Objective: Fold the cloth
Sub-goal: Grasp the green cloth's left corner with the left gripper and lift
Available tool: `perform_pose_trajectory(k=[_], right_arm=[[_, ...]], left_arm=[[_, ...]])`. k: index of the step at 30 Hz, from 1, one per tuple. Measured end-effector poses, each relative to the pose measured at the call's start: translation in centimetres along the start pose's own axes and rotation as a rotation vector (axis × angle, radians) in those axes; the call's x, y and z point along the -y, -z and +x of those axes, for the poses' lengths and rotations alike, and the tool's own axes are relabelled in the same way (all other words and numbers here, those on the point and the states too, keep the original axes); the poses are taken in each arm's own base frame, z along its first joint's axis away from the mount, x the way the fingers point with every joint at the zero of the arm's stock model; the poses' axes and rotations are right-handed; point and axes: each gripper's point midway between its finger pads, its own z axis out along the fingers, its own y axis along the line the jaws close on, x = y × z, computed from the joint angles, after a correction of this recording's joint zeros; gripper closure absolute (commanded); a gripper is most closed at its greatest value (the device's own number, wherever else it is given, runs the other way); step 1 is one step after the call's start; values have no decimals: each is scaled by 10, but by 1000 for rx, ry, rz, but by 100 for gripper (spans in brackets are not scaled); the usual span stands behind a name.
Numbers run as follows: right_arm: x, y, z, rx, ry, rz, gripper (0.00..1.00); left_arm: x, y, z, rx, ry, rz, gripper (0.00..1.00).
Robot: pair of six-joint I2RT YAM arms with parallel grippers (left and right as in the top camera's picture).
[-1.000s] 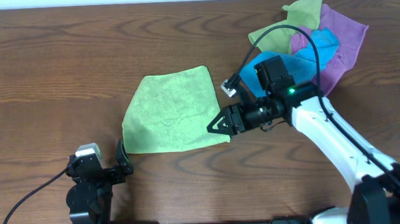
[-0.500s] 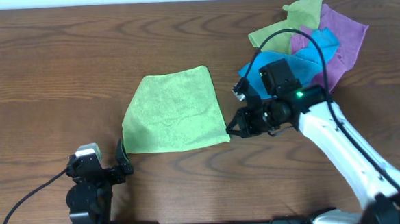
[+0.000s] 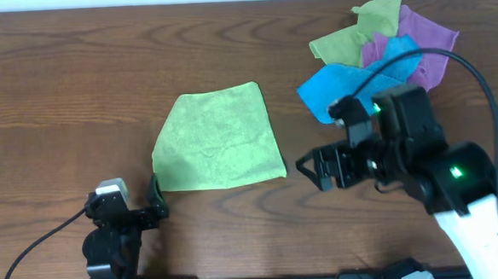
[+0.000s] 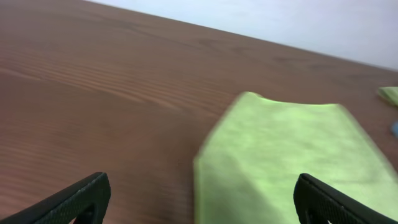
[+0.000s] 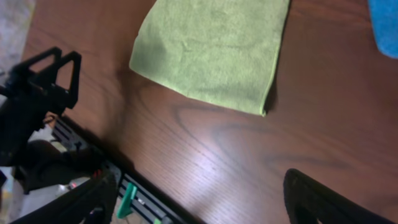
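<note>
Overhead, the cloth lies flat on the wooden table, a little left of the frame's centre. It is bright lime green, with a narrower top edge and a wider bottom edge, and nothing rests on it. The right wrist view shows the cloth across the top of the frame, with a doubled edge down its right side near the lower corner. The left wrist view shows it blurred in the lower right, spreading away over the wood.

The left gripper sits in the lower left of the overhead frame, just beside the cloth's lower left corner; it is held above the fabric, not touching it. Its fingers stand far apart at the two bottom corners of its own view, with nothing between them.

The right gripper is right of centre, pointing left, near the cloth's lower right corner but apart from it. Its jaws are spread wide and empty, and bare table and part of a black rail with a green clip show between its fingers.

In the upper right of the overhead frame a blue cloth, a purple cloth and a duller yellow-green cloth lie overlapping in a heap, well apart from the lime one.
</note>
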Motion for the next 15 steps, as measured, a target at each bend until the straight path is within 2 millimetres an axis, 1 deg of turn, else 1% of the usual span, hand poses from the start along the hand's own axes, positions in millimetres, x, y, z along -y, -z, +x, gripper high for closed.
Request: perform_pose_trajectory(k=[1, 5, 7, 9, 10, 12, 15], right_arm=[[-1, 4, 2, 8, 3, 1, 8], [-10, 26, 12, 58, 28, -11, 2], [-16, 35, 15, 86, 44, -25, 2], [-20, 41, 17, 108, 58, -41, 6], [-22, 44, 18, 119, 65, -47, 6], [-25, 48, 20, 132, 70, -55, 1], [-28, 52, 20, 149, 80, -65, 1]], left_arm=[[4, 0, 1, -6, 19, 26, 5], [39, 5, 9, -75, 208, 223, 4], [54, 9, 12, -119, 292, 306, 5], [62, 12, 14, -148, 358, 348, 5], [65, 13, 15, -165, 397, 366, 5], [71, 16, 15, -195, 475, 397, 5], [80, 20, 17, -243, 584, 437, 5]])
